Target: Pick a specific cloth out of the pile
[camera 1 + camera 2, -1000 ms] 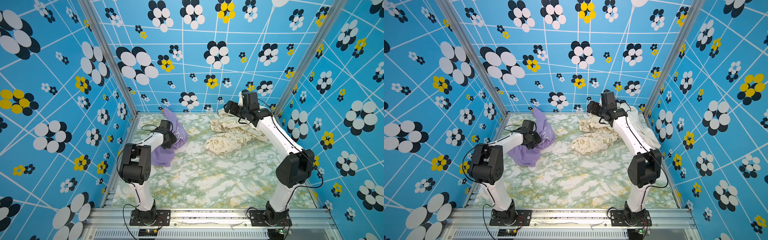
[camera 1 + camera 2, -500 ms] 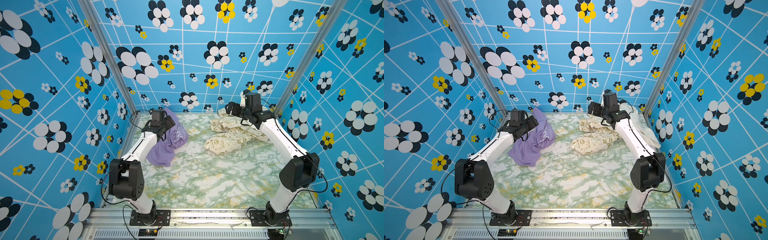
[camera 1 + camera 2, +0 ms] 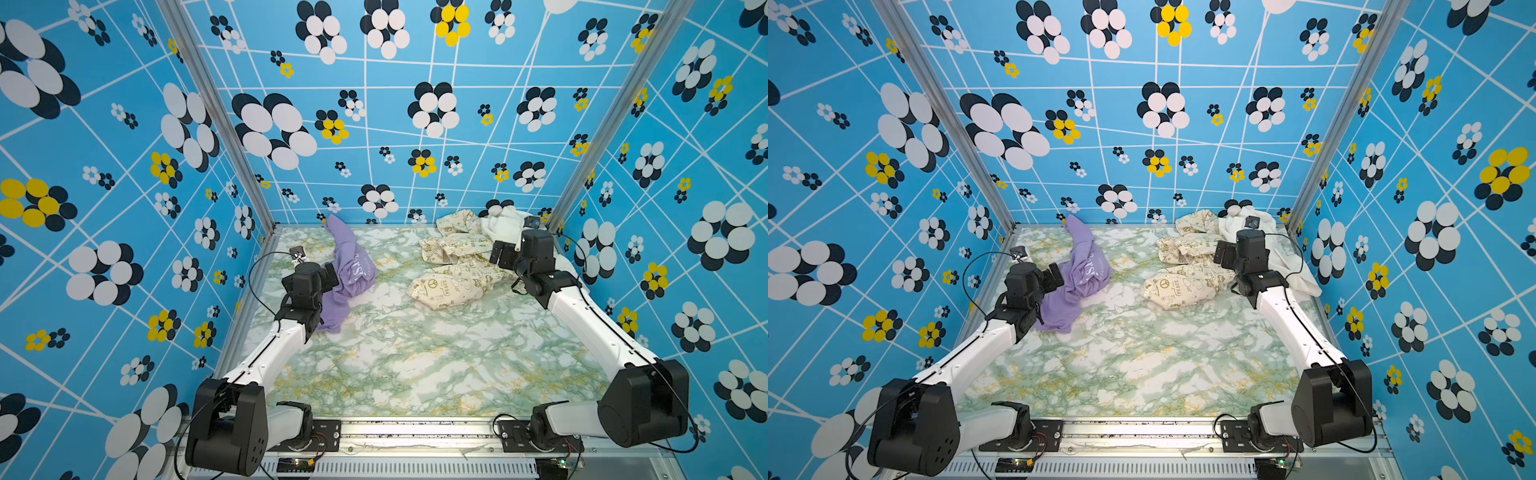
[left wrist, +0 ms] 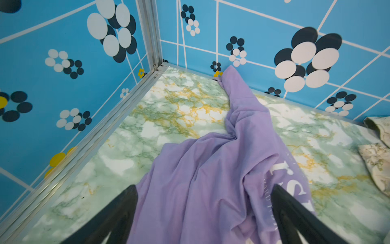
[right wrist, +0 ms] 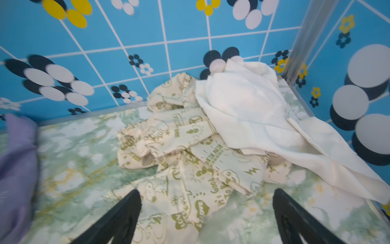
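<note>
lavender t-shirt [image 3: 349, 276] lies crumpled on the left side of the marbled tabletop [image 3: 415, 357]. one narrow end is propped against the blue back wall [image 3: 415, 104], and white lettering shows on a fold. it sits well apart from the pile [image 3: 457, 249] in the far right corner. there a cream peace-sign garment [image 3: 446, 286] spreads out with a plain white garment [image 3: 505, 224] draped over its far side.

left pincer [image 4: 203, 190] is released, its black fingers [image 4: 124, 202] spread wide. the purple fabric lies slack between them and is not pinched. right pincer [image 5: 206, 192] is released too, hovering empty above the cream garment.

the t-shirt looks light, limp and stretchy. it will likely sag, trail and unfold when lifted, not come up as one piece. a single flat layer would probably slip out or give little to bite on. the better hold seems to be the gathered ridge where the folds twist together near the middle, or the thick bunch beside the lettering, taken deep between the fingers. the glossy tabletop should let it slide easily, so dragging is cheap. a low pass risks scraping the fingers on the surface. the end leaning on the wall may catch or lag behind.
</note>
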